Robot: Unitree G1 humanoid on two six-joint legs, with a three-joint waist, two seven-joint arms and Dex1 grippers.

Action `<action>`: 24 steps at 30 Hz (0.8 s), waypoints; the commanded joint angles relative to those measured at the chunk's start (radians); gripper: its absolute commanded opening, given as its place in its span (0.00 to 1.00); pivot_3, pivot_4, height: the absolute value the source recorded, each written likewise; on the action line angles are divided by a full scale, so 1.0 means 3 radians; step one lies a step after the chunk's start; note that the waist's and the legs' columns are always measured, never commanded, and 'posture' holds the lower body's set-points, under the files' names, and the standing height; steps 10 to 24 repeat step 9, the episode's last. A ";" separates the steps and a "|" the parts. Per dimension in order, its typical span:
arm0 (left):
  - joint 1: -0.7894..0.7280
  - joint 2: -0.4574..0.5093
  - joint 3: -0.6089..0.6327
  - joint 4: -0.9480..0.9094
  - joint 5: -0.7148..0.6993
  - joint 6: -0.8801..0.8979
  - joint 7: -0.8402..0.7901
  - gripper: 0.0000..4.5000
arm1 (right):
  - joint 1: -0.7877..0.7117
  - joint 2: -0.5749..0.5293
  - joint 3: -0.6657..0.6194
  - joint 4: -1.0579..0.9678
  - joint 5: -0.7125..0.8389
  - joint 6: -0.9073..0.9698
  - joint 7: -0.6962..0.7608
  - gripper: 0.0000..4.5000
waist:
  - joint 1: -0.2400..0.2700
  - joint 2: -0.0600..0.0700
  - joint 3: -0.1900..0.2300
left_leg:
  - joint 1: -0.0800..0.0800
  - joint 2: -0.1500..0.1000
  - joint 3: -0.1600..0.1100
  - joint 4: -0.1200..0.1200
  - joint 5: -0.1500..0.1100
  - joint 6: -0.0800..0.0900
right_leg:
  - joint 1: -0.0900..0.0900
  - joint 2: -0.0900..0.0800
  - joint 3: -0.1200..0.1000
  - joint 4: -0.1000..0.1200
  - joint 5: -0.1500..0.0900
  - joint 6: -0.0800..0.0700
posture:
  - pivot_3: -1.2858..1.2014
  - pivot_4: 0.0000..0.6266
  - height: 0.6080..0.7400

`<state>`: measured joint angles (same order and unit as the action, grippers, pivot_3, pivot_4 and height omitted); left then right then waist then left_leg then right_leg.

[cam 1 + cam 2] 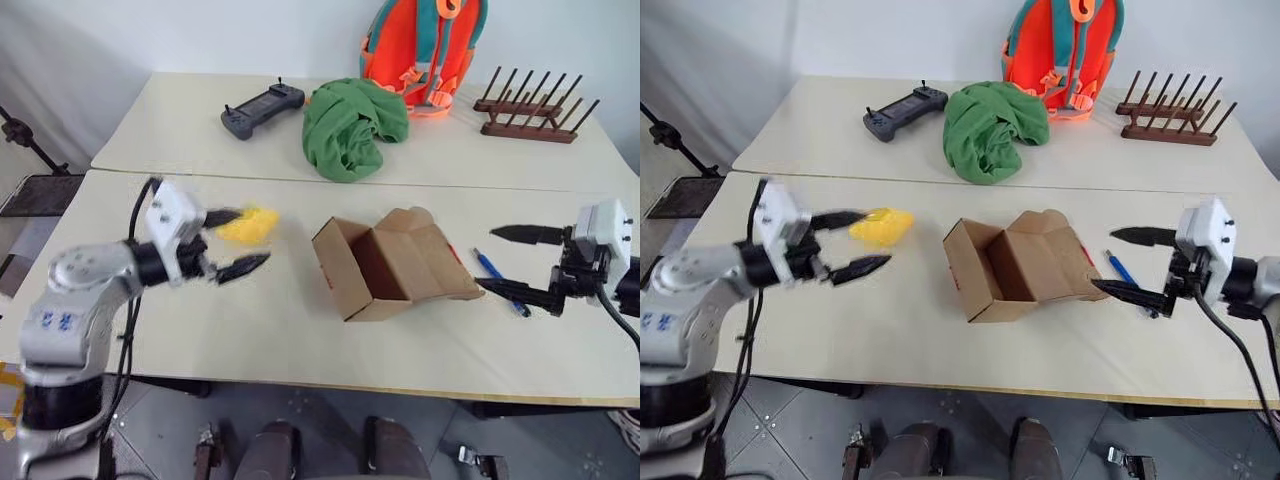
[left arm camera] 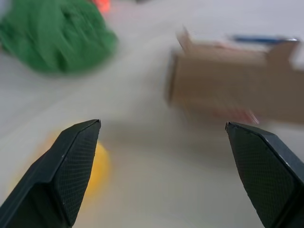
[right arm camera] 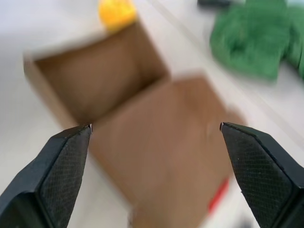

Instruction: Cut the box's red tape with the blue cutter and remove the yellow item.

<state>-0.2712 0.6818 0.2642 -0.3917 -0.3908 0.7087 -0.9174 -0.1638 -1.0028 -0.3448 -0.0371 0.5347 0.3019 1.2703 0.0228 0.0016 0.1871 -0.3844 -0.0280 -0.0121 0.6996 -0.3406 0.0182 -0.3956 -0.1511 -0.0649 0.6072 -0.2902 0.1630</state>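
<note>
The brown box [image 1: 395,265] stands upright in the middle of the near table, flaps open toward the right. A bit of red tape [image 3: 218,194] shows on its right end. The yellow item [image 1: 250,225] rests on the table left of the box. My left gripper [image 1: 254,237] is open, its far finger just in front of the yellow item without gripping it. The blue cutter [image 1: 487,264] lies on the table right of the box. My right gripper [image 1: 485,258] hovers open beside the cutter, pointing at the box.
On the far table sit a green cloth [image 1: 352,128], a dark game controller [image 1: 262,108], an orange backpack [image 1: 425,50] and a wooden rack [image 1: 530,110]. A seam separates the two tables. The near table's front edge [image 1: 330,385] runs below the box.
</note>
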 commanded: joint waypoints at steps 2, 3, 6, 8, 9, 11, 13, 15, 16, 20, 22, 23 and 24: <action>0.0496 -0.0083 0.0447 0.0092 -0.0266 -0.0549 -0.0214 1.00 | 0.0273 -0.0130 -0.0019 0.0442 -0.0284 -0.0513 0.0347 1.00 | 0.0006 0.0000 0.0000 | 0.0001 0.0002 0.0004 0.0000 0.0000 0.0000 | 0.0003 0.0000 0.0001 -0.0005 -0.0001 -0.0002 | 0.52 0.24 1.00; 0.0645 -0.0072 0.0473 0.0107 -0.0222 -0.0639 -0.0218 1.00 | 0.0321 -0.0127 -0.0011 0.0554 -0.0349 -0.0574 0.0343 1.00 | 0.0004 0.0000 0.0000 | 0.0002 0.0002 0.0004 0.0001 0.0000 0.0000 | 0.0005 0.0000 0.0000 -0.0007 -0.0001 -0.0003 | 0.52 0.24 1.00; 0.0942 -0.0042 0.0522 0.0064 -0.0236 -0.0726 -0.0214 1.00 | 0.0369 -0.0078 -0.0013 0.0747 -0.0418 -0.0678 0.0292 1.00 | -0.0003 0.0002 0.0000 | 0.0012 0.0003 0.0013 -0.0002 -0.0001 0.0003 | 0.0010 0.0000 0.0006 -0.0010 -0.0002 -0.0005 | 0.52 0.24 1.00; 0.1035 -0.0031 0.0576 0.0084 -0.0305 -0.0757 -0.0217 1.00 | 0.0378 -0.0040 -0.0015 0.0756 -0.0414 -0.0679 0.0253 1.00 | -0.0005 0.0002 0.0000 | 0.0016 0.0006 0.0021 -0.0002 -0.0001 0.0003 | 0.0010 0.0000 0.0011 -0.0010 -0.0001 -0.0009 | 0.52 0.24 1.00; 0.1102 -0.0012 0.0599 0.0096 -0.0325 -0.0789 -0.0256 1.00 | 0.0393 -0.0026 -0.0018 0.0749 -0.0416 -0.0672 0.0230 1.00 | -0.0005 0.0002 0.0000 | 0.0021 0.0009 0.0023 -0.0002 -0.0001 0.0003 | 0.0013 0.0001 0.0012 -0.0010 0.0000 -0.0012 | 0.52 0.24 1.00; 0.1102 -0.0012 0.0599 0.0096 -0.0325 -0.0789 -0.0256 1.00 | 0.0393 -0.0026 -0.0018 0.0749 -0.0416 -0.0672 0.0230 1.00 | -0.0005 0.0002 0.0000 | 0.0021 0.0009 0.0023 -0.0002 -0.0001 0.0003 | 0.0013 0.0001 0.0012 -0.0010 0.0000 -0.0012 | 0.52 0.24 1.00; 0.1102 -0.0012 0.0599 0.0096 -0.0325 -0.0789 -0.0256 1.00 | 0.0393 -0.0026 -0.0018 0.0749 -0.0416 -0.0672 0.0230 1.00 | -0.0005 0.0002 0.0000 | 0.0021 0.0009 0.0023 -0.0002 -0.0001 0.0003 | 0.0013 0.0001 0.0012 -0.0010 0.0000 -0.0012 | 0.52 0.24 1.00; 0.1102 -0.0012 0.0599 0.0096 -0.0325 -0.0789 -0.0256 1.00 | 0.0393 -0.0026 -0.0018 0.0749 -0.0416 -0.0672 0.0230 1.00 | -0.0005 0.0002 0.0000 | 0.0021 0.0009 0.0023 -0.0002 -0.0001 0.0003 | 0.0013 0.0001 0.0012 -0.0010 0.0000 -0.0012 | 0.52 0.24 1.00; 0.1102 -0.0012 0.0599 0.0096 -0.0325 -0.0789 -0.0256 1.00 | 0.0393 -0.0026 -0.0018 0.0749 -0.0416 -0.0672 0.0230 1.00 | -0.0005 0.0002 0.0000 | 0.0021 0.0009 0.0023 -0.0002 -0.0001 0.0003 | 0.0013 0.0001 0.0012 -0.0010 0.0000 -0.0012 | 0.52 0.24 1.00; 0.1102 -0.0012 0.0599 0.0096 -0.0325 -0.0789 -0.0256 1.00 | 0.0393 -0.0026 -0.0018 0.0749 -0.0416 -0.0672 0.0230 1.00 | -0.0005 0.0002 0.0000 | 0.0021 0.0009 0.0023 -0.0002 -0.0001 0.0003 | 0.0013 0.0001 0.0012 -0.0010 0.0000 -0.0012 | 0.52 0.24 1.00; 0.1102 -0.0012 0.0599 0.0096 -0.0325 -0.0789 -0.0256 1.00 | 0.0393 -0.0026 -0.0018 0.0749 -0.0416 -0.0672 0.0230 1.00 | -0.0005 0.0002 0.0000 | 0.0021 0.0009 0.0023 -0.0002 -0.0001 0.0003 | 0.0013 0.0001 0.0012 -0.0010 0.0000 -0.0012 | 0.52 0.24 1.00; 0.1102 -0.0012 0.0599 0.0096 -0.0325 -0.0789 -0.0256 1.00 | 0.0393 -0.0026 -0.0018 0.0749 -0.0416 -0.0672 0.0230 1.00 | -0.0005 0.0002 0.0000 | 0.0021 0.0009 0.0023 -0.0002 -0.0001 0.0003 | 0.0013 0.0001 0.0012 -0.0010 0.0000 -0.0012 | 0.52 0.24 1.00; 0.1102 -0.0012 0.0599 0.0096 -0.0325 -0.0789 -0.0256 1.00 | 0.0393 -0.0026 -0.0018 0.0749 -0.0416 -0.0672 0.0230 1.00 | -0.0005 0.0002 0.0000 | 0.0021 0.0009 0.0023 -0.0002 -0.0001 0.0003 | 0.0013 0.0001 0.0012 -0.0010 0.0000 -0.0012 | 0.52 0.24 1.00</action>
